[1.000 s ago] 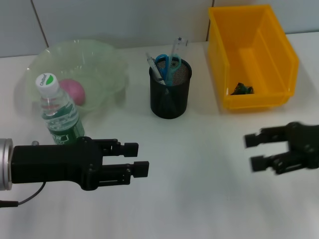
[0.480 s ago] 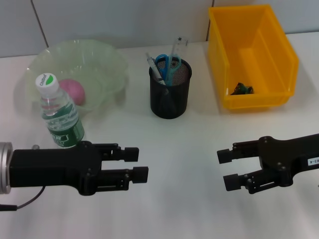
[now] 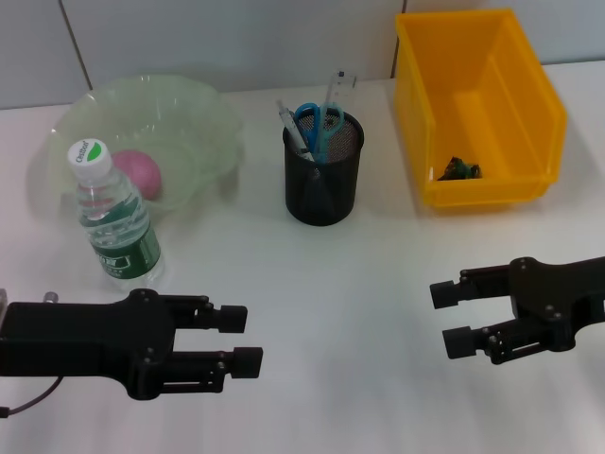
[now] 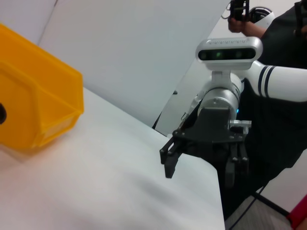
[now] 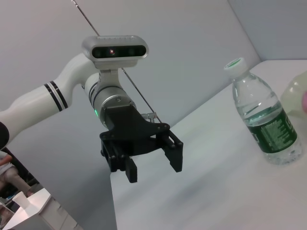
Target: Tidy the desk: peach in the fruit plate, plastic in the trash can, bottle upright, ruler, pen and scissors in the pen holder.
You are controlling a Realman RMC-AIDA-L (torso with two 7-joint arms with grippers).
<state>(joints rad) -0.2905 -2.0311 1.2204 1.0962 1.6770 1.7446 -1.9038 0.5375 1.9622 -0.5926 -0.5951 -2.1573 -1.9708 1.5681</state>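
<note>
The pink peach point(image 3: 138, 174) lies in the pale green fruit plate point(image 3: 198, 104) at the back left. A clear bottle point(image 3: 117, 221) with a green label stands upright in front of the plate; the right wrist view shows the bottle point(image 5: 261, 118) too. The black mesh pen holder point(image 3: 323, 175) holds blue scissors point(image 3: 317, 124), a pen point(image 3: 292, 127) and a clear ruler point(image 3: 334, 90). Dark plastic point(image 3: 458, 169) lies in the yellow trash can point(image 3: 534, 90). My left gripper point(image 3: 238, 339) hovers open over the near left table, empty. My right gripper point(image 3: 451, 318) is open and empty at the near right.
The yellow bin point(image 4: 33, 112) also shows in the left wrist view, with the right arm's gripper point(image 4: 169, 160) beyond it. The left arm's gripper point(image 5: 151, 165) appears in the right wrist view. White tabletop point(image 3: 340, 284) lies between the two arms.
My left gripper has drawn back toward the near left edge. My right gripper swung in toward the table's middle, then eased slightly back to the right.
</note>
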